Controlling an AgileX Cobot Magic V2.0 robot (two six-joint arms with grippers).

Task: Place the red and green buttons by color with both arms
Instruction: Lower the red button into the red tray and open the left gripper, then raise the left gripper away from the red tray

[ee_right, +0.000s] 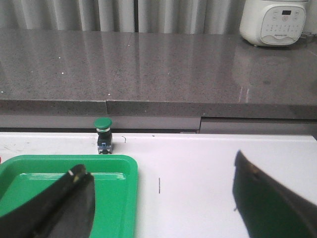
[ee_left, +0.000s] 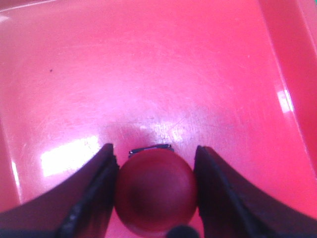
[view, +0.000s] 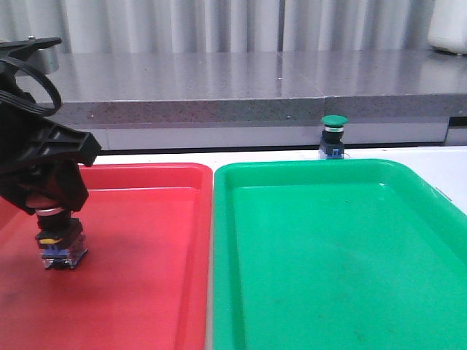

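Observation:
My left gripper (view: 52,208) is opening around the dark red cap of the red button (view: 61,244). The button stands upright on the floor of the red tray (view: 146,255), near its left side. In the left wrist view the red cap (ee_left: 156,191) fills the gap between both fingers of the left gripper (ee_left: 155,151). The green button (view: 334,137) stands upright on the white table just behind the green tray (view: 328,255). It also shows in the right wrist view (ee_right: 103,135). My right gripper (ee_right: 158,164) is wide open and empty, above the white table to the right of the green tray.
A grey stone counter (view: 255,87) runs along the back, with a white appliance (ee_right: 275,22) on it at the right. The two trays sit side by side, touching. White table (ee_right: 198,178) lies to the right of the green tray.

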